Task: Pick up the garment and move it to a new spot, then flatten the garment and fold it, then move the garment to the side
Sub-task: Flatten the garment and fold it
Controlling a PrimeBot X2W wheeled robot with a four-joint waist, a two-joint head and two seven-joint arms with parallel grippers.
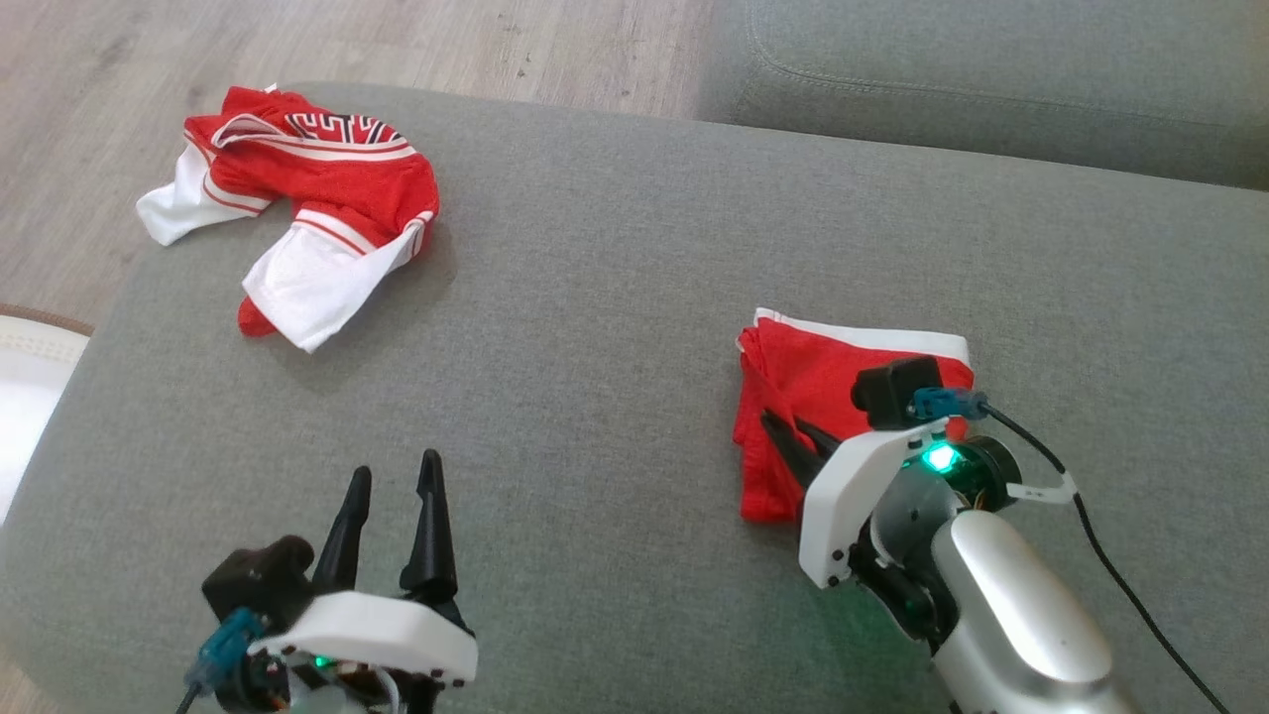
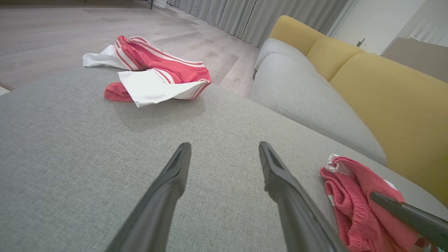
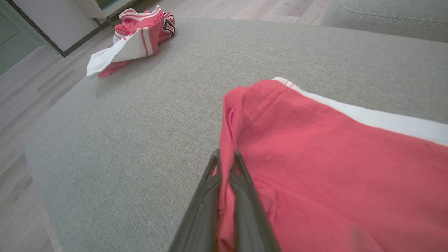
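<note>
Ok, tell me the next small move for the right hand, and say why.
Probably let go of the folded red garment's edge with the right hand and straighten the fold where it lies on the grey cushion. That hand is shut on the garment's edge, the piece looks folded into a compact stack, and the left hand is open, holding nothing.

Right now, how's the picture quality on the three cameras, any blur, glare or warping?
Head view: soft even light, no glare, faint shadow beside the crumpled garment. Left wrist view: wide-angle bending of the sofa, left gripper slightly blurred near the lens. Right wrist view: right gripper and the folded garment it pinches look soft up close.
</note>
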